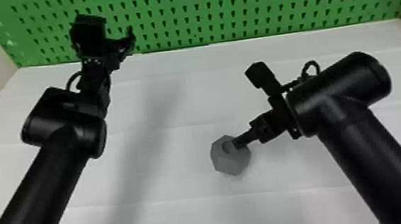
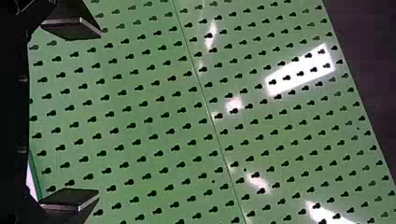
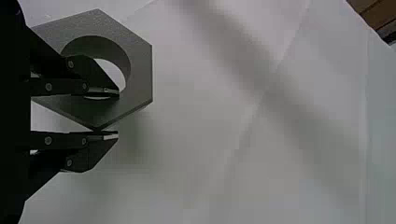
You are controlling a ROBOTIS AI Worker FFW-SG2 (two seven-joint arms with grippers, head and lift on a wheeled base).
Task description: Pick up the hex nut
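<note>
Both black arms come in low at the sides of the head view: the left arm (image 1: 37,194) and the right arm (image 1: 375,159). Beyond their forearms, near the middle of the worktop (image 1: 177,173), is the hex nut (image 1: 232,163), grey and chunky, with the right gripper (image 1: 238,142) at its right side. The jaws are closed on the nut's wall, one finger (image 3: 100,92) through the hole, the other just outside, against a corner. A thin pale crescent shows between the inner finger and the curve of the hole. The nut's holed face is turned up, the hole running roughly up and down; it is about as broad one way as the other, so no clear long axis stands out. Its underside is hidden, and the inner finger covers part of the hole and rim. Whether it touches the worktop or is just above it, I cannot tell. In the head view the second right finger is hard to make out. Farther off, the left gripper (image 1: 127,44) points toward the green pegboard (image 1: 199,1), its jaws wide apart with nothing between them. White patches of glare lie on the board in the left wrist view.
</note>
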